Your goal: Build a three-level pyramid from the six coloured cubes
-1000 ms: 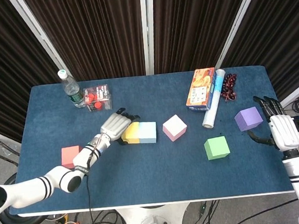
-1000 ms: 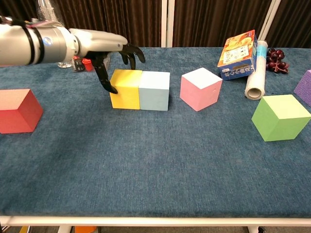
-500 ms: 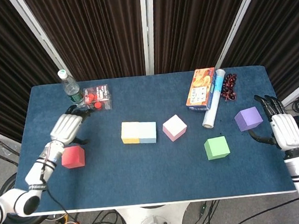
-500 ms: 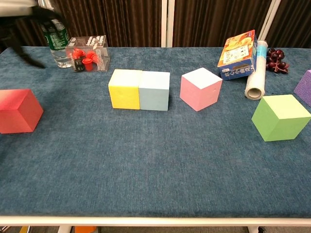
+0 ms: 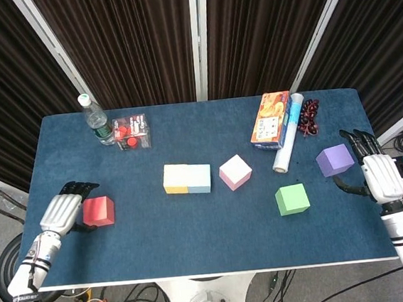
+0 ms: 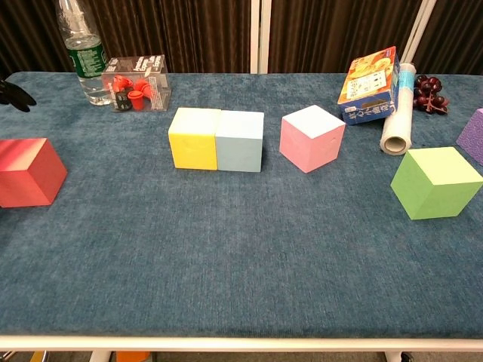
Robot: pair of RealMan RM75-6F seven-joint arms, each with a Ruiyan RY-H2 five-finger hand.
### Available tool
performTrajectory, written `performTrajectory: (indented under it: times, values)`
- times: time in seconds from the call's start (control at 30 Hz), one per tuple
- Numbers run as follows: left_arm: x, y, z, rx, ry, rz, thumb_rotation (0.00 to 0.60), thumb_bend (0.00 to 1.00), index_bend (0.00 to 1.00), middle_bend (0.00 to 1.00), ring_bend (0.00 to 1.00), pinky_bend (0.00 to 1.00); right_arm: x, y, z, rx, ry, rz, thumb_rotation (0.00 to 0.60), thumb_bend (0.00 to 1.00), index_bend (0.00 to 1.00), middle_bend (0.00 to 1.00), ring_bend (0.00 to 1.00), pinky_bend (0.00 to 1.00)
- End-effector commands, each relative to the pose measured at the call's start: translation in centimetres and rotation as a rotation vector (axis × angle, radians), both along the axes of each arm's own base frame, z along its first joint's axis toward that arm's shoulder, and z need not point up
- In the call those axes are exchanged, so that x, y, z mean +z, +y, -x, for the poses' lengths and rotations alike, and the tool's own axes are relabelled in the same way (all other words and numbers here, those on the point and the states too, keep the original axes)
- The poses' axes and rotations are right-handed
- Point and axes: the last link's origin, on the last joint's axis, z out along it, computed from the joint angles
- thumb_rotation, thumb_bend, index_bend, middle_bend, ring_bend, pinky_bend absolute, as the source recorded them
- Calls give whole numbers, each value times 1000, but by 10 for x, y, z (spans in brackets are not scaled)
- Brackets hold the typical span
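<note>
From the head view, the yellow cube (image 5: pixel 175 178) and the light blue cube (image 5: pixel 199 179) sit touching, side by side, in the middle of the counter (image 5: pixel 210 243). That looks like the start of the bottom row. The pink cube (image 5: pixel 236 172) is near them but apart. The green cube (image 5: pixel 292 199), purple cube (image 5: pixel 334 160) and red cube (image 5: pixel 98 211) lie spread out. The left hand (image 5: pixel 63 209) is just beside the red cube, fingers apart, holding nothing. The right hand (image 5: pixel 375 173) is by the purple cube, also empty with fingers spread.

From the chest view, nothing is stacked yet. One more bottom cube and both upper levels are left.
</note>
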Motion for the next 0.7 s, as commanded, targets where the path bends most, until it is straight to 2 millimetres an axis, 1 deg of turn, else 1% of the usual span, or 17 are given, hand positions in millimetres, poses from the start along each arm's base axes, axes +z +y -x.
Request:
performTrajectory:
  times: [0.03, 0.27, 0.47, 0.63, 0.7]
  values:
    - [-6, 2, 1, 15, 5, 12, 600, 55, 145, 124, 101, 82, 0, 0, 0, 2, -1, -1, 600, 204, 0, 117, 0, 0]
    - [-19, 4, 5, 52, 17, 42, 600, 54, 145, 126, 101, 85, 1, 1, 2, -6, -1, 2, 600, 205, 0, 117, 0, 0]
    - [-23, 9, 14, 72, 80, 16, 600, 54, 150, 158, 101, 89, 1, 2, 3, -10, -5, -2, 600, 207, 0, 118, 0, 0]
    - [-27, 11, 13, 67, 84, 2, 600, 54, 167, 245, 118, 89, -1, 2, 1, -4, -8, -2, 600, 207, 0, 118, 0, 0]
    - [-29, 14, 12, 54, 87, -9, 600, 59, 201, 318, 185, 106, -1, 2, 0, -1, -10, -4, 600, 207, 0, 118, 0, 0]
